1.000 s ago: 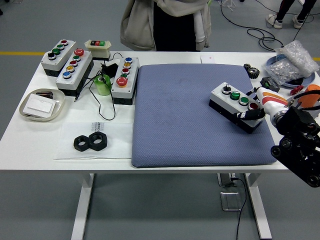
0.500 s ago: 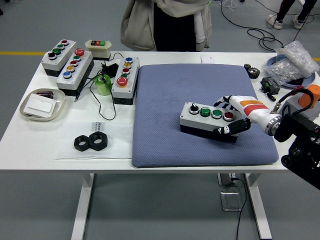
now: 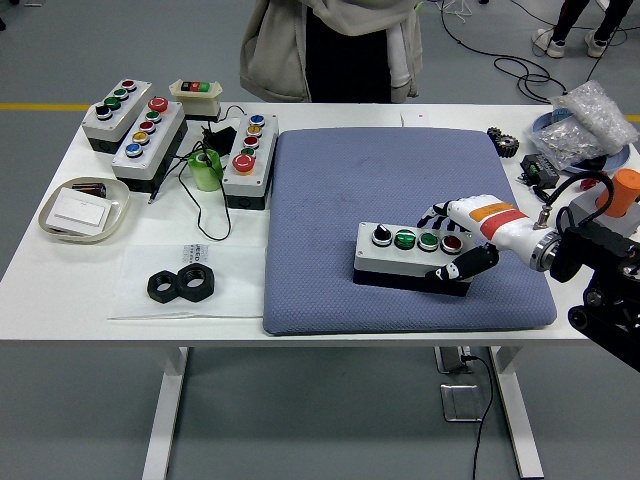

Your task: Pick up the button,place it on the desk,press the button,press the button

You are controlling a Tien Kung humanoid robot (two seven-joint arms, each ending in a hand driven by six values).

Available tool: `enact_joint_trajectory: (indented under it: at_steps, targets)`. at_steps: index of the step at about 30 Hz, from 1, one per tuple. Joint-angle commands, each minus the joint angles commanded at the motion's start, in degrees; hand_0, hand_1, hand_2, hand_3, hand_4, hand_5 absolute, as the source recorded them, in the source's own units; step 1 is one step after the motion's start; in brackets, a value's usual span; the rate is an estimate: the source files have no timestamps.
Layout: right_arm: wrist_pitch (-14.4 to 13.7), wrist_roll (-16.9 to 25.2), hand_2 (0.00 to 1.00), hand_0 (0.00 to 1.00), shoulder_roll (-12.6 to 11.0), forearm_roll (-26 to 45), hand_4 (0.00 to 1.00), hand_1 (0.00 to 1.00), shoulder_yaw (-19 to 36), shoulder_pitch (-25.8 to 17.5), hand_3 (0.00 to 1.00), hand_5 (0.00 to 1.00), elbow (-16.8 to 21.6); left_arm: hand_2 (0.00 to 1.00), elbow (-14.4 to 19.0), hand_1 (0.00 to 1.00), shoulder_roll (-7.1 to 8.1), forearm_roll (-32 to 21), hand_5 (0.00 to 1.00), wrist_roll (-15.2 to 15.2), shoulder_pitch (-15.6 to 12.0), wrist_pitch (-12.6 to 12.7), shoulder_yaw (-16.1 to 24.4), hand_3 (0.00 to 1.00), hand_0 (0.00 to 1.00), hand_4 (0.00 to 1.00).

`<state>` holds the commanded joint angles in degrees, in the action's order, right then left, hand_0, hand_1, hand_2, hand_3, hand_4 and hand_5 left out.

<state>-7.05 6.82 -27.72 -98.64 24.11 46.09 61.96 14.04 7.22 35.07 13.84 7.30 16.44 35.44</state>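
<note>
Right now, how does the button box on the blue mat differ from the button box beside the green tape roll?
The box on the mat lies crosswise, held by the right hand; the box by the tape runs front to back, untouched. The first has a black knob; the second has a large red button. Both are grey with black bases.

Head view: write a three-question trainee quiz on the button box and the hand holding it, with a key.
1. True or false: the button box rests on the blue mat.
2. Which hand grips the box? A) left B) right C) the person's
3. Fill in: counting from the box's left end, its controls are a black knob, a green button, a ____ button and a red button.

Key
1. True; its base lies flat on the mat.
2. B; the right hand is closed on the box's right end, thumb on the front side, fingers behind.
3. Green.
</note>
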Motion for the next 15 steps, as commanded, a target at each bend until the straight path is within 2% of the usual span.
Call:
enact_joint_trajectory:
  at_steps: [1,2,7,8,13,14,15]
  targets:
    - [0.3,-0.2,0.539,0.502,0.0,-0.3,0.848,0.476,0.1,-0.1,0.744,0.192,0.1,0.745,0.0,0.647,0.00,0.0,0.998,0.0,0.0,0.0,0.0,0.786,0.683,0.696]
    - [0.6,-0.3,0.662,0.580,-0.1,-0.5,0.947,0.558,0.3,-0.1,0.925,0.207,0.2,0.745,0.0,0.647,0.00,0.0,0.998,0.0,0.0,0.0,0.0,0.786,0.683,0.700]
    - [2.8,-1.3,0.662,0.580,-0.6,-1.2,0.947,0.558,1.6,-0.7,0.925,0.207,1.1,0.745,0.0,0.647,-0.02,0.3,0.998,0.1,-0.1,-0.1,0.2,0.786,0.683,0.700]
    - [2.7,-1.2,0.765,0.694,-0.7,-1.1,0.989,0.623,1.9,-0.9,0.998,0.217,1.4,0.744,0.0,0.647,-0.03,0.4,0.998,0.2,-0.1,-0.1,0.3,0.786,0.682,0.703]
    - [3.0,-1.3,0.765,0.694,-1.3,-1.4,0.989,0.623,3.5,-1.7,0.998,0.217,2.9,0.744,0.0,0.647,-0.05,0.7,0.998,0.3,-0.3,-0.1,0.6,0.786,0.682,0.703]
    - [3.0,-1.4,0.873,0.837,-1.4,-1.5,0.998,0.710,3.7,-1.9,0.998,0.215,3.1,0.744,0.0,0.647,-0.05,0.8,0.998,0.3,-0.3,-0.1,0.6,0.786,0.682,0.703]
    - [3.0,-1.4,0.873,0.837,-1.6,-1.2,0.998,0.710,4.2,-2.1,0.998,0.215,3.6,0.744,0.0,0.647,-0.05,0.7,0.998,0.3,-0.3,-0.1,0.6,0.786,0.682,0.703]
